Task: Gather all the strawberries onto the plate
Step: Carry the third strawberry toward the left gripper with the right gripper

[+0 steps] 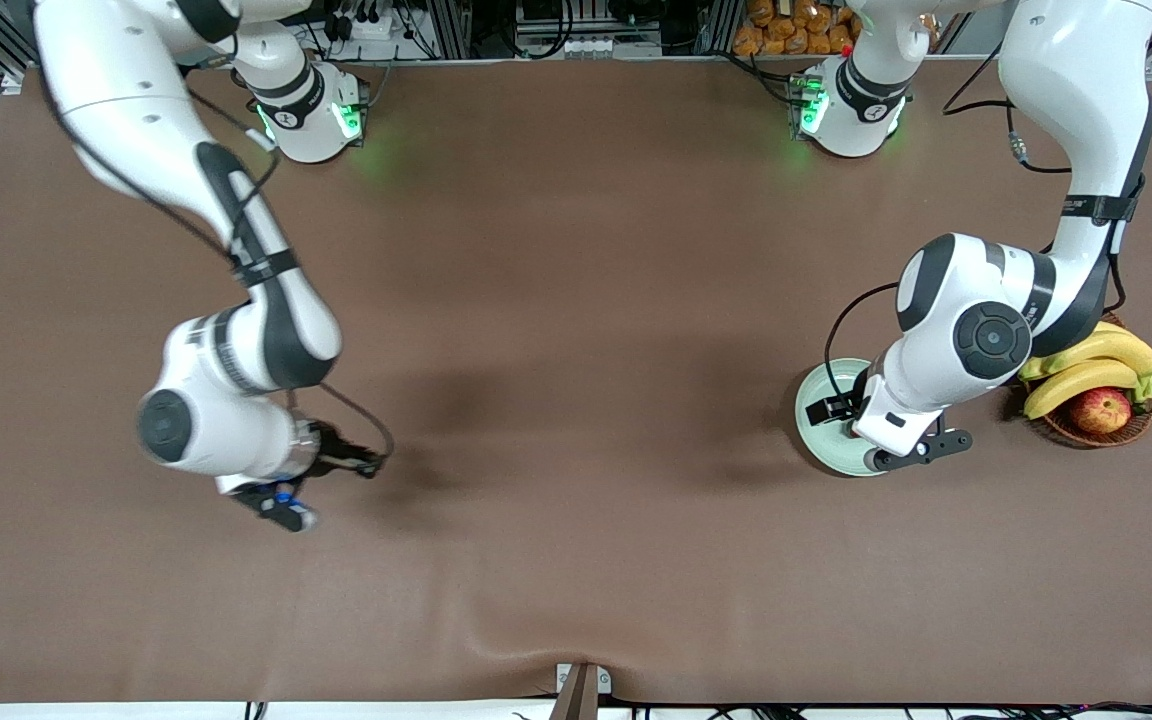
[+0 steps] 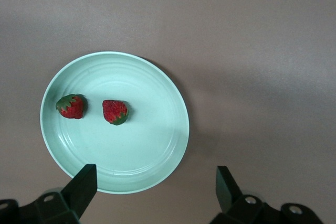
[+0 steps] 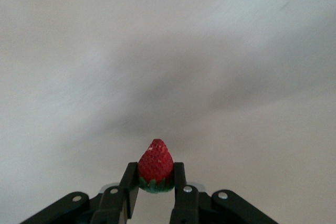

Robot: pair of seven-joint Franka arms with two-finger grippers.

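Note:
Two strawberries (image 2: 71, 106) (image 2: 115, 112) lie in the pale mint-green plate (image 2: 157, 145). The plate (image 1: 814, 420) sits toward the left arm's end of the table, half hidden by that arm in the front view. My left gripper (image 2: 155, 187) is open and empty, up over the plate's rim and the table beside it (image 1: 881, 432). My right gripper (image 3: 156, 182) is shut on the third strawberry (image 3: 156, 165), red tip pointing out, green cap between the fingers. It hangs over bare table toward the right arm's end (image 1: 358, 463). That berry is hidden in the front view.
A brown wicker basket (image 1: 1086, 432) with bananas (image 1: 1096, 365) and a red-yellow apple (image 1: 1101, 410) stands beside the plate, at the left arm's end of the table. Brown cloth covers the table.

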